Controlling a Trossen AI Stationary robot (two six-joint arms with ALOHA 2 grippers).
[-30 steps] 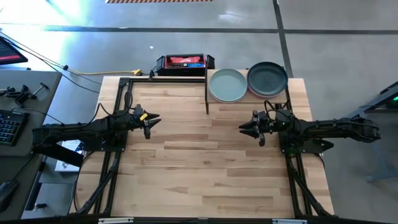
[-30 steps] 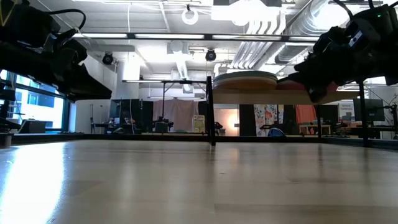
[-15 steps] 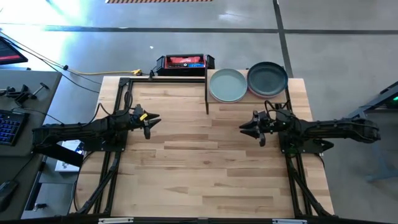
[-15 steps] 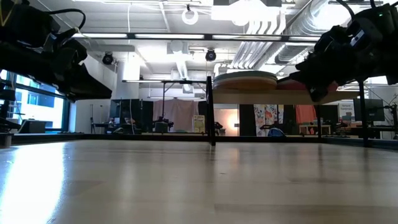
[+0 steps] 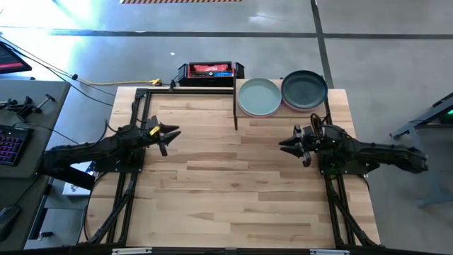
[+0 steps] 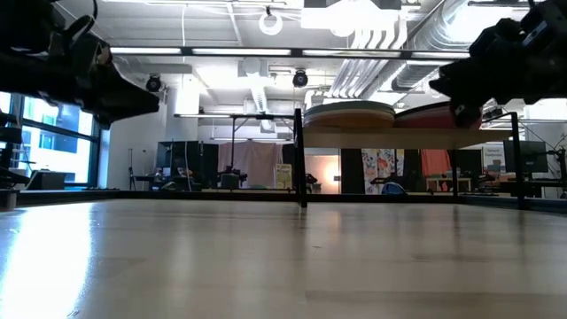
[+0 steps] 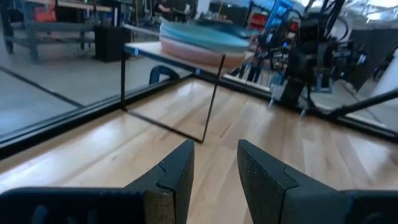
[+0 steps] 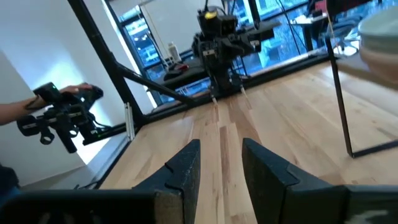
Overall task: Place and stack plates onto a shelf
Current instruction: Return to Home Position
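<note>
Two stacks of plates stand on the shelf (image 5: 277, 114) at the table's far right. The left stack has a sage green plate (image 5: 259, 97) on top, the right stack a charcoal plate (image 5: 304, 90). In the low view the stacks (image 6: 350, 115) rest on the shelf's panel (image 6: 381, 138). My left gripper (image 5: 170, 138) hovers open and empty over the table's left part, pointing right. My right gripper (image 5: 289, 149) hovers open and empty near the shelf's near side, pointing left. The left wrist view shows the left stack (image 7: 205, 38), and the right wrist view shows a plate's rim (image 8: 380, 36).
A black-and-red box (image 5: 210, 71) sits just beyond the table's far edge, left of the shelf. The shelf's black post (image 5: 235, 108) stands between the two grippers' far sides. A person's hand with a black handle (image 8: 59, 117) shows beyond the table's near side.
Both grippers have risen. The left has shifted only slightly toward the far edge. The right has pulled back toward the right edge. The plates have not moved.
</note>
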